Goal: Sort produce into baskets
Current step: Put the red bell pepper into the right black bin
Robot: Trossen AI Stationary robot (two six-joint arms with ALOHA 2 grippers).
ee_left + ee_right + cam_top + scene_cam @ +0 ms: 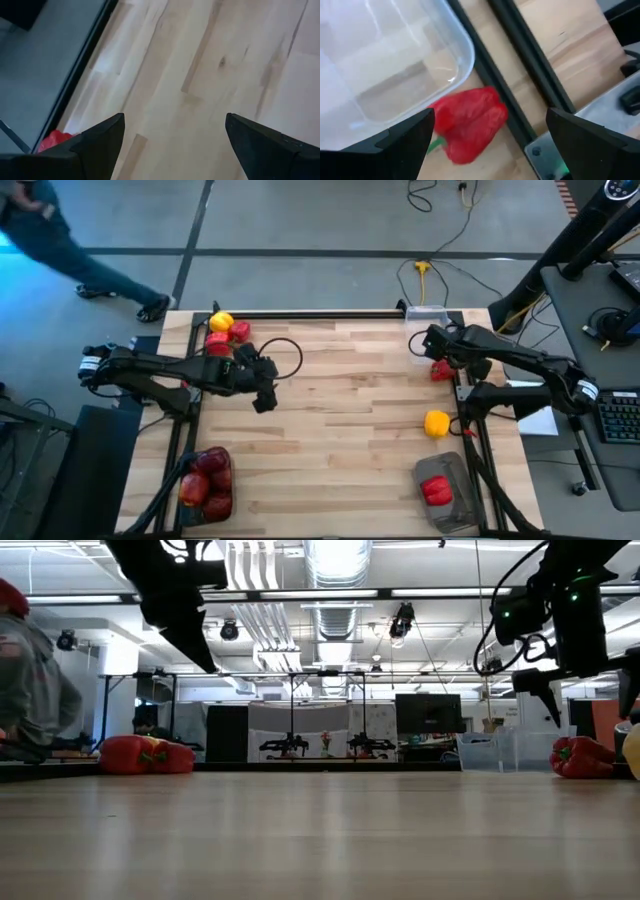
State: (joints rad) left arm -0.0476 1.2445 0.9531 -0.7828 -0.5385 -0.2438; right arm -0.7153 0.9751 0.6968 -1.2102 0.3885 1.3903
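Note:
My left gripper (265, 398) is open and empty above bare table left of centre; the left wrist view (172, 122) shows only wood between its fingers. My right gripper (420, 345) is open and empty at the far right, above a red pepper (470, 125) that lies on the table against the clear bin (395, 50). A yellow round one (437, 422) lies on the table at the right. A dark bin (458, 505) at the near right holds one red pepper (436, 490). A dark bin (190, 510) at the near left holds several dark red apples (205, 478).
A yellow one (221, 321) and two red peppers (228, 335) lie at the far left corner. Black frame rails (320, 313) run along the table's edges. A person (60, 240) walks on the floor beyond the far left corner. A cable loop (285, 355) lies near the left arm.

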